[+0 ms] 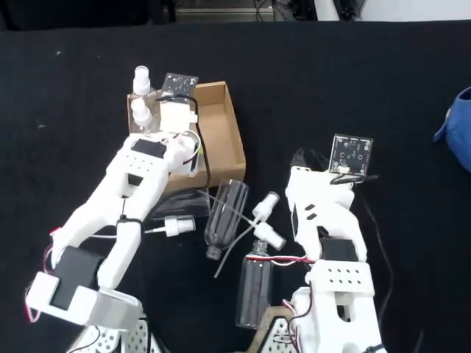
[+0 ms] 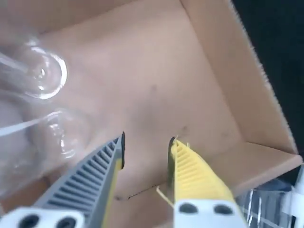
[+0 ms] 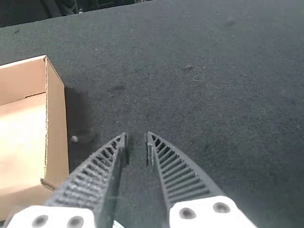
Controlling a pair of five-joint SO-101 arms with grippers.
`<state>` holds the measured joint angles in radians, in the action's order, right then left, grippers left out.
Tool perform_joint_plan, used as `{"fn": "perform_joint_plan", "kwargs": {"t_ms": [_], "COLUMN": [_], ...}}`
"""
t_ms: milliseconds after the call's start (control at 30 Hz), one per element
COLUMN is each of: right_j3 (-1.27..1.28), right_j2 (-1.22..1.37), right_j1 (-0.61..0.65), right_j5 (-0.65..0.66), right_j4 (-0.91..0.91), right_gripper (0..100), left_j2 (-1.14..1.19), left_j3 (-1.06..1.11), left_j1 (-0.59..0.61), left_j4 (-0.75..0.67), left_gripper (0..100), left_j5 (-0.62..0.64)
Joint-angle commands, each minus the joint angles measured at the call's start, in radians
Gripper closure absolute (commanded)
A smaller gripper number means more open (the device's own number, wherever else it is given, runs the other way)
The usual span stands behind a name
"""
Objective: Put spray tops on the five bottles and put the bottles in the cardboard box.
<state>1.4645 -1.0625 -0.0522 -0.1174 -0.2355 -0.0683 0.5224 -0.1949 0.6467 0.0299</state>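
left tool (image 2: 145, 152) parted, empty (over box (image 1: 218, 137)) | right tool (image 3: 137, 145) narrow | boxed bottles (image 1: 140, 110) upright

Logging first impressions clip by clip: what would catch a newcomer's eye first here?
The left gripper hangs open above the floor of the cardboard box, beside two capped bottles standing at its far left end. Between the arms, two uncapped bottles lie on the black table among loose spray tops, and the right gripper hovers nearly shut over bare table nearby.

Two bottles (image 1: 140, 110) sit in the cardboard box (image 1: 224, 125); loose bottles (image 1: 224, 209) and spray tops (image 1: 266, 204) lie before it.
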Motion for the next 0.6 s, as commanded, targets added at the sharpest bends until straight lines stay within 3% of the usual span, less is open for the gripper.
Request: {"fn": "perform_joint_plan", "kwargs": {"t_ms": [0, 267, 567], "right_j3": [-0.008, -0.008, -0.01], "right_j2": [-0.033, -0.033, -0.033], "right_j1": [0.021, 0.02, 0.021], "right_j5": [0.005, 0.005, 0.005], "right_j4": [0.026, 0.026, 0.026], "right_gripper": [95.2, 95.2, 95.2], "left_j2": [0.031, 0.069, 0.08], "left_j3": [-0.079, -0.102, -0.102], "left_j1": [-0.001, 0.005, 0.09], "left_j4": [0.003, 0.002, -0.003], "left_gripper": [97, 97, 97], "left_j5": [0.014, 0.014, 0.006]}}
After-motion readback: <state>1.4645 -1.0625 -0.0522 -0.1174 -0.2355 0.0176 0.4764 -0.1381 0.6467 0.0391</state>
